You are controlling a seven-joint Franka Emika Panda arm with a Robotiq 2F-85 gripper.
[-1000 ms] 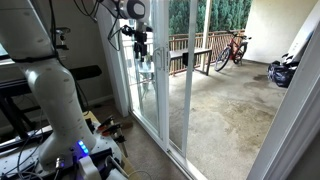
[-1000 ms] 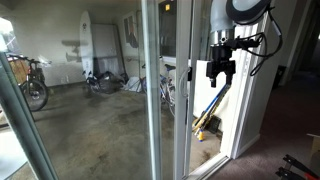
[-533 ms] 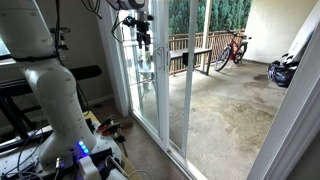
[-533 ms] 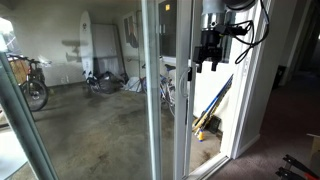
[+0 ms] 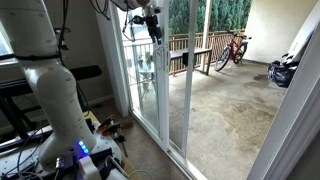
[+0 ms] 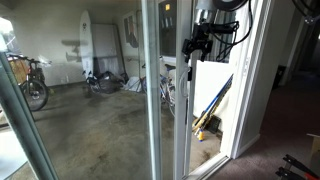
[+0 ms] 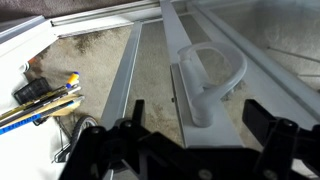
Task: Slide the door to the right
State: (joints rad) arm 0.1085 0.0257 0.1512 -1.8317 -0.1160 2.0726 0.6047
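Daylight fills the patio in an exterior view, where the door [image 5: 163, 95] stands upright in its narrow white frame just beside the white robot arm [image 5: 45, 70]. The end effector [image 5: 146, 18] is high up, close to the door's upper part, and its opening cannot be read there; a bicycle [image 5: 234, 47] leans by the railing outside. In an exterior view from inside the room, the end effector [image 6: 196, 42] hangs dark against the door [image 6: 186, 120], near its edge, with a surfboard [image 6: 88, 45] propped on the far wall. In the wrist view the end effector [image 7: 197, 140] is spread wide, its fingers [image 7: 128, 135] on either side of the white handle [image 7: 215, 75] on the door [image 7: 172, 30], gripping nothing.
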